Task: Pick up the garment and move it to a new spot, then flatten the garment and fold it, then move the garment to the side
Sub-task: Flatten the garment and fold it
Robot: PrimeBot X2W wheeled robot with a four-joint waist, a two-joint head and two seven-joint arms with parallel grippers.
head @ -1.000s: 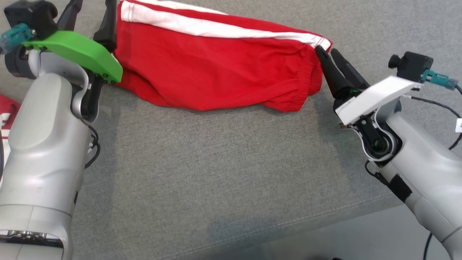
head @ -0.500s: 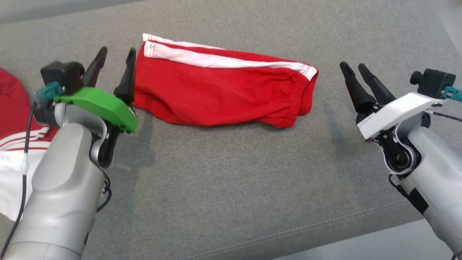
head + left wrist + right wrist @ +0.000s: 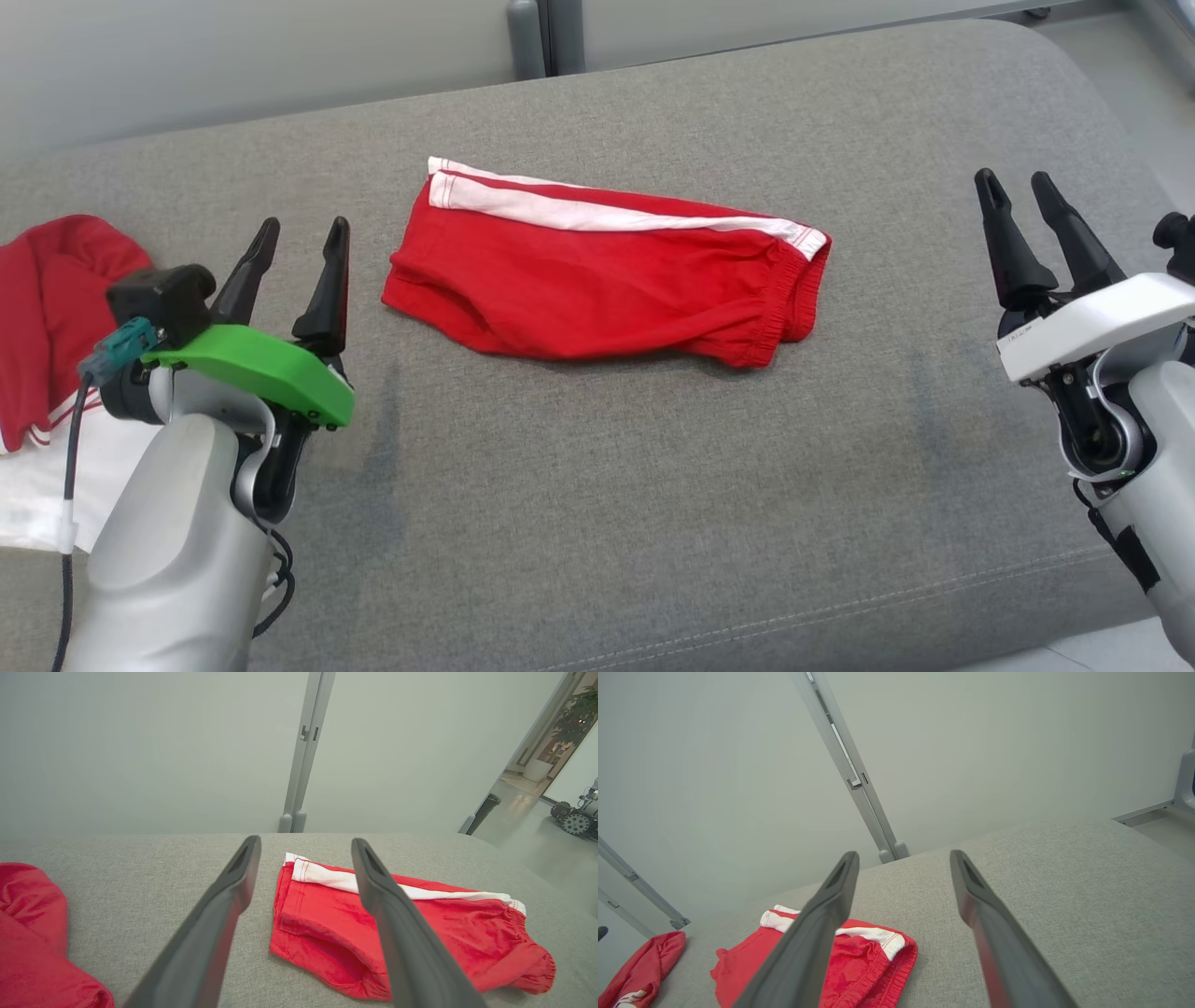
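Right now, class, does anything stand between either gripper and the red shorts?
Nothing visible does. Only bare grey cushion separates the red shorts from the open left gripper and the open right gripper. The other red garment lies on the left gripper's far side.

The folded red cloth shorts (image 3: 597, 289) carry a white band along one long edge. The fabric-covered worktop (image 3: 607, 523) is plain grey. Left of the shorts, a crumpled red garment (image 3: 47, 299) shows white stripes. The left pincer (image 3: 303, 229) has black fingers and a green cover; the right pincer (image 3: 1013, 177) has a white cover.

A crumpled red cloth (image 3: 56, 280) (white-trimmed) lies on the grey cushion (image 3: 597, 523).
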